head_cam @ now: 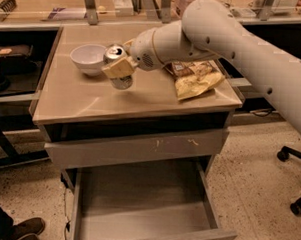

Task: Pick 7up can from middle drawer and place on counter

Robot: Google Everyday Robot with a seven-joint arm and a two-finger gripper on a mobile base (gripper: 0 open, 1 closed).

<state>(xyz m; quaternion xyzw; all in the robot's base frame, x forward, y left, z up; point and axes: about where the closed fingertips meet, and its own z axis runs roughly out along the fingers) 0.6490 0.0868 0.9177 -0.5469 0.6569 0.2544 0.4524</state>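
a: so, where is the can (115, 53) now?
b: it is over the counter (91, 103), just beside the white bowl (87, 56). the gripper (121, 70) is clamped on its side.
a: does it stand on the counter already?
b: i cannot tell, its bottom is very near the top. a chip bag (196, 80) lies on the counter too, partly under the arm. below, the middle drawer (141, 206) is pulled out.
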